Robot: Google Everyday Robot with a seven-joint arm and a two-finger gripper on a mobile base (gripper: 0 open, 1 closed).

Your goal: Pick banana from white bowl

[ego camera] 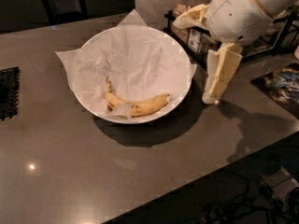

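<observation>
The banana (140, 107), yellow with brown speckles, lies curved in the near part of the white bowl (154, 118), partly tucked under a fold of the crinkled white paper (135, 55) that lines it. The bowl stands in the middle of the grey table. My gripper (210, 98) hangs down from the big white arm housing (238, 13), just outside the bowl's right rim, with its tip well above the tabletop. It holds nothing that I can see and is to the right of the banana, apart from it.
A black wire rack with packets (187, 31) stands behind the gripper at the back right. A dark printed mat (280, 85) lies at the right, a black grid mat (8, 92) at the left edge. The table's front edge (196, 181) runs diagonally at the lower right.
</observation>
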